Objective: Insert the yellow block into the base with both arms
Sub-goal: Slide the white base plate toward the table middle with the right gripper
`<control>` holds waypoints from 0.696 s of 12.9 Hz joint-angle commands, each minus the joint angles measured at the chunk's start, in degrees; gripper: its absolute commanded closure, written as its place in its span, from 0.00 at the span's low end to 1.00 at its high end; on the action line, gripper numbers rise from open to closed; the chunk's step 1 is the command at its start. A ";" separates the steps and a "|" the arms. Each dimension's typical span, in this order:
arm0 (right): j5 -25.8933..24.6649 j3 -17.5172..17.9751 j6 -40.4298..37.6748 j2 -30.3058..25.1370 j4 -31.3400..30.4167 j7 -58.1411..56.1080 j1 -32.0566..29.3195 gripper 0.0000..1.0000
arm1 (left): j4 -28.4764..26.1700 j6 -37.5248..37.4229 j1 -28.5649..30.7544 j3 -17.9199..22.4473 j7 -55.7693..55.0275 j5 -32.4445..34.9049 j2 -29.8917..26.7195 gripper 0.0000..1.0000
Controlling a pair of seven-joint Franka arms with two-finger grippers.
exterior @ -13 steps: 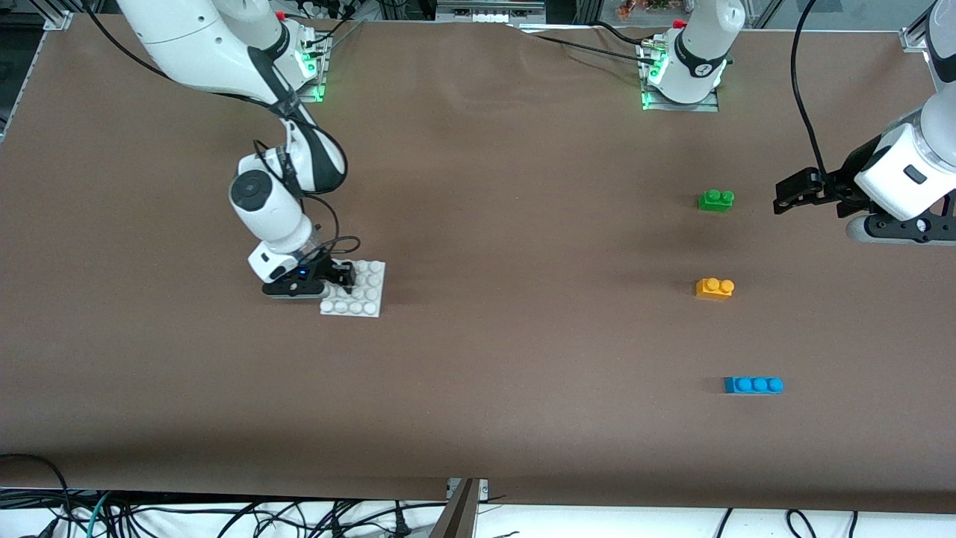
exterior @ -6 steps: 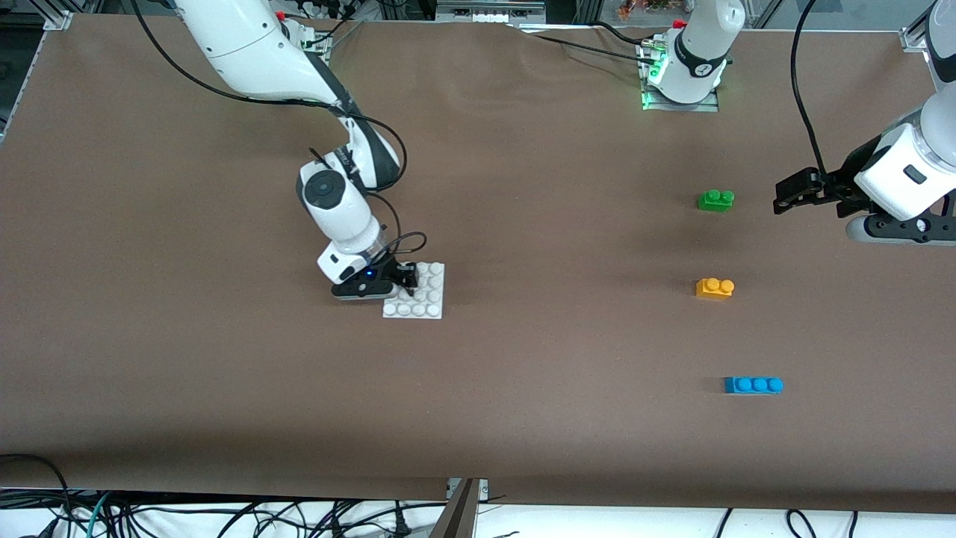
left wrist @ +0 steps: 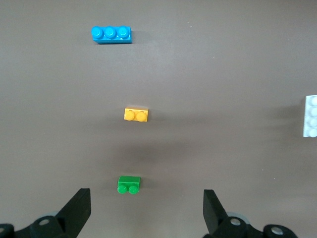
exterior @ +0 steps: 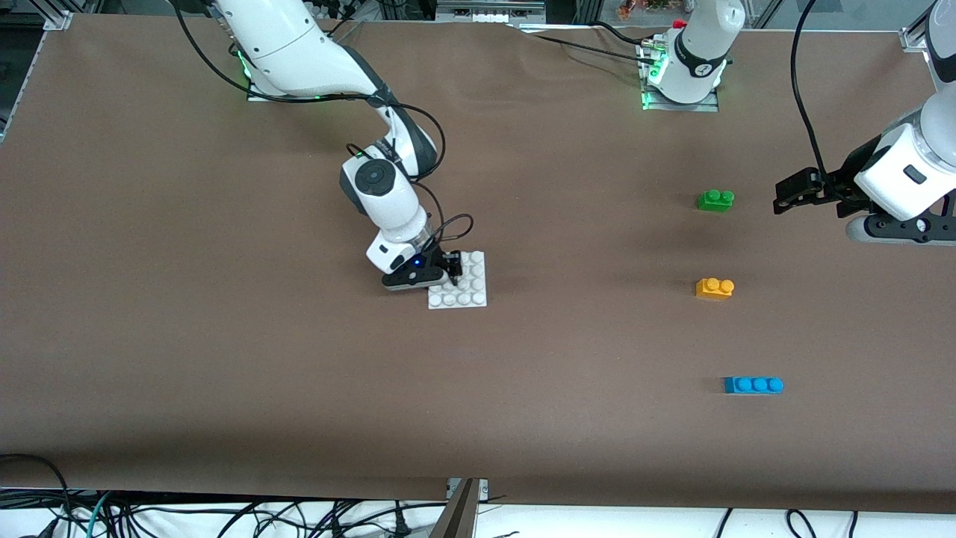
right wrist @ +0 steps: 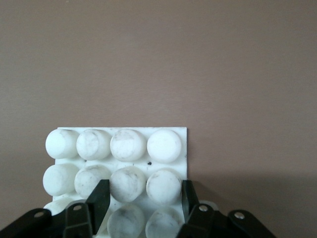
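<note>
The yellow block [exterior: 715, 288] lies on the brown table toward the left arm's end, studs up; it also shows in the left wrist view [left wrist: 135, 115]. The white studded base [exterior: 470, 293] lies flat near the table's middle. My right gripper [exterior: 450, 270] is low on the base's edge nearest the right arm, shut on the base. In the right wrist view its fingers [right wrist: 100, 198] straddle two studs of the base [right wrist: 119, 146]. My left gripper [exterior: 781, 196] is open and empty, over the table beside the green brick, and waits. In its wrist view the left gripper [left wrist: 146, 213] is wide open.
A green two-stud brick [exterior: 715, 199] lies farther from the front camera than the yellow block, and a blue three-stud brick [exterior: 753, 385] lies nearer. Both show in the left wrist view, green [left wrist: 129, 185] and blue [left wrist: 111, 33], with the base's edge [left wrist: 310, 116].
My right gripper has moved toward the left arm's end of the table, and the base has slid along with it. The left arm and the bricks have not moved.
</note>
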 commanded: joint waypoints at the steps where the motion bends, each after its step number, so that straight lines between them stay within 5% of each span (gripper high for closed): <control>1: 0.45 -0.23 0.43 6.61 5.60 4.42 3.74 0.36 | 1.67 -0.72 -0.01 0.03 0.28 -0.72 1.01 0.00; 9: 0.27 -2.51 0.34 11.37 12.11 14.00 12.79 0.36 | 1.67 -0.73 0.17 0.12 0.36 -0.63 1.10 0.00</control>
